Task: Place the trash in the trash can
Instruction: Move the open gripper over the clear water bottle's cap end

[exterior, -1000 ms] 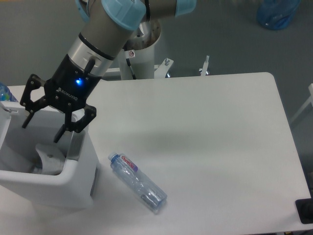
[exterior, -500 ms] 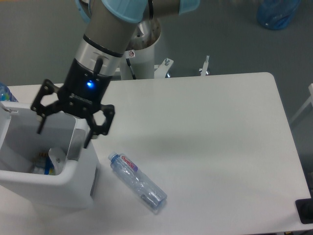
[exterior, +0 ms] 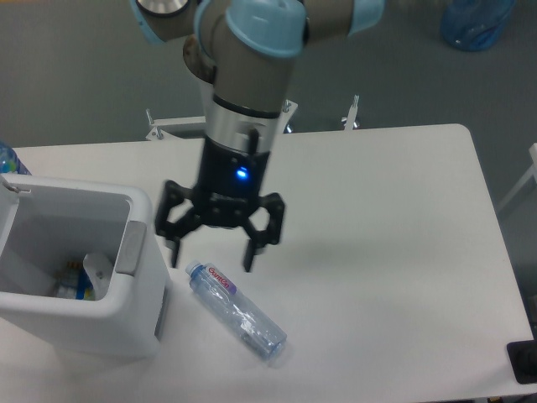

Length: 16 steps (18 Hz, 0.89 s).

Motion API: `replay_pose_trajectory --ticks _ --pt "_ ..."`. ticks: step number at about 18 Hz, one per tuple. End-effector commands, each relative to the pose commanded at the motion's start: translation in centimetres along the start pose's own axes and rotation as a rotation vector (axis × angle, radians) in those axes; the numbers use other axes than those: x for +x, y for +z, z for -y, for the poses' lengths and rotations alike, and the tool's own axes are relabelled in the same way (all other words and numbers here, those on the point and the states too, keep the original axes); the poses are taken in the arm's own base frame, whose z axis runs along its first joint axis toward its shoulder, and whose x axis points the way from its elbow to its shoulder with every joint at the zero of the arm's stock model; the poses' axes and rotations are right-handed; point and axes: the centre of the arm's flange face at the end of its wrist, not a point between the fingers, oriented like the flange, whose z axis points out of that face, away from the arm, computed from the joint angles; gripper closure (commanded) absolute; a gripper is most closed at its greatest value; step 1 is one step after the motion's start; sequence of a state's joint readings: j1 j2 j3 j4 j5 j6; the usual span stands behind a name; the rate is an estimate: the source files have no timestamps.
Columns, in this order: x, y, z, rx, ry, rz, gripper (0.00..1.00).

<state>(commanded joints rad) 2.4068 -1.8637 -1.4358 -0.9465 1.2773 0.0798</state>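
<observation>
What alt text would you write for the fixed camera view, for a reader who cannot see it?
A robot arm's open gripper hangs well above the cap end of a crushed clear bottle lying on a white table. To the left, a white trash can already holds a crumpled wrapper.

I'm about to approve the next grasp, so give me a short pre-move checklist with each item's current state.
1. Gripper open and empty: ok, fingers spread, nothing between them.
2. Gripper near the bottle: not yet, it is still well above the bottle's capped end.
3. Bottle free to grasp: ok, it lies flat on the table, nothing touching it.
4. Wrapper in the bin: ok, white crumpled piece shows inside.
5. Bin has room for the bottle: ok, most of the opening is free.
6. Fingers lined up across the bottle: cannot tell from this single view.
</observation>
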Motion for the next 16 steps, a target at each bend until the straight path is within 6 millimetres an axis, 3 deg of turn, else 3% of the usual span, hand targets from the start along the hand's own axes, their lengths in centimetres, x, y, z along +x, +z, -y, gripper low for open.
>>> replay_pose_trajectory --ticks 5,9,16 --pt "-2.8 4.5 -0.6 -0.078 -0.036 0.129 0.00" --pt "-5.4 10.4 -1.8 -0.166 -0.124 0.231 0.00" --pt "-7.1 17.7 -1.9 -0.239 -0.169 0.223 0.00"
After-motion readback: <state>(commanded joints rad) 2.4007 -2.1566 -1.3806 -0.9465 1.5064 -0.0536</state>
